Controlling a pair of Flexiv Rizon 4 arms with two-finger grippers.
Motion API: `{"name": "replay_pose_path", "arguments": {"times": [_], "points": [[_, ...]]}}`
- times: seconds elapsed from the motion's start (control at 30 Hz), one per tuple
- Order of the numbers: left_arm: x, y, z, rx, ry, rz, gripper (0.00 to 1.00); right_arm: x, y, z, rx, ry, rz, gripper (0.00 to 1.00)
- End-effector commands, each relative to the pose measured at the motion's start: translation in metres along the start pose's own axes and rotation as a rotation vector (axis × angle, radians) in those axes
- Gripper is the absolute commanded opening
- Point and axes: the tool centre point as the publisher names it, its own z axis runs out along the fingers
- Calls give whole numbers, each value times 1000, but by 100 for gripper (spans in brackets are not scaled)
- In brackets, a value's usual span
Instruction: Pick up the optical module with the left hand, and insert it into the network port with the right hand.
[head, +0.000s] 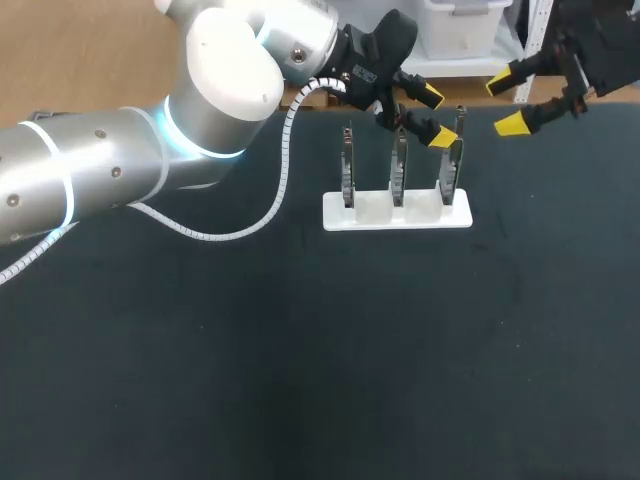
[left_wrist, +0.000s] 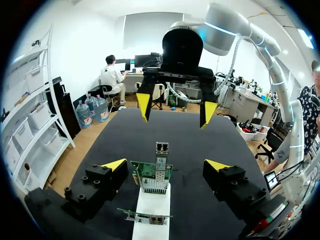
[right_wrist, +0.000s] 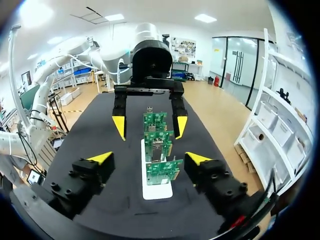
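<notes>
While both pincers gape wide and hold nothing, the left pincer (head: 432, 117) straddles the end card (left_wrist: 152, 176) bearing the optical module (left_wrist: 161, 159); right pincer (head: 512, 104) waits beyond.

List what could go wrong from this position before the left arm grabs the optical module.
1. The left pincer hangs open around the end board; closing off-centre may pinch the board instead of the optical module on top of it.
2. Three boards stand close in the white holder; a finger may knock a neighbour.
3. The open right pincer sits near the rack, so the arms may collide.
</notes>
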Motion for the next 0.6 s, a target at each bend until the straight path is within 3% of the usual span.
{"name": "replay_pose_path", "arguments": {"times": [0.03, 0.6], "points": [[0, 1, 0, 1, 0, 2, 100, -1, 0, 0, 3, -4, -9, 0], [0, 1, 0, 1, 0, 2, 100, -23, -5, 2, 10, -1, -83, 0]]}}
